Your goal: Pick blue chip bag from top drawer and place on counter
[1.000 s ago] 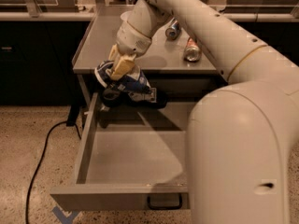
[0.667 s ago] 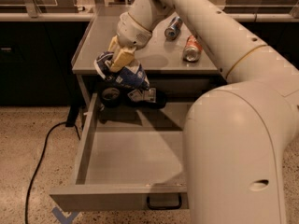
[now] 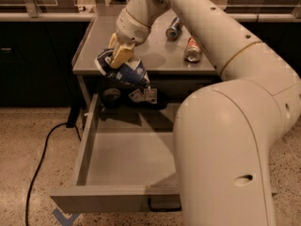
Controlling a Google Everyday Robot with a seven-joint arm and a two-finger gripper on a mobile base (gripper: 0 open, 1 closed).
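While its yellowish fingers pinch the crumpled top of the blue chip bag (image 3: 131,74), the gripper (image 3: 118,56) hangs left of centre in the upper frame, just over the front edge of the counter (image 3: 157,55). Compared with a second ago, gripper and bag have risen a little and eased toward the counter's lip. The bag now hangs clear of the top drawer (image 3: 127,159), its lower end dangling in front of the counter's edge rather than above the top.

By that reading the pick is done and the placing remains. The bag likely needs more lift and a carry back over the rim before release.

Behind the wrist, the robot's white arm (image 3: 211,36) sweeps down the right side of the frame, hiding the drawer's right wall. A blue-silver can (image 3: 173,28) and an orange can (image 3: 193,50) sit on the counter toward upper centre, well apart from the bag.

The drawer stands pulled out, its dark loop handle (image 3: 162,205) at the bottom edge. A black cable (image 3: 37,159) trails over speckled flooring (image 3: 28,126) at left, and dark cabinets (image 3: 37,41) line the background.
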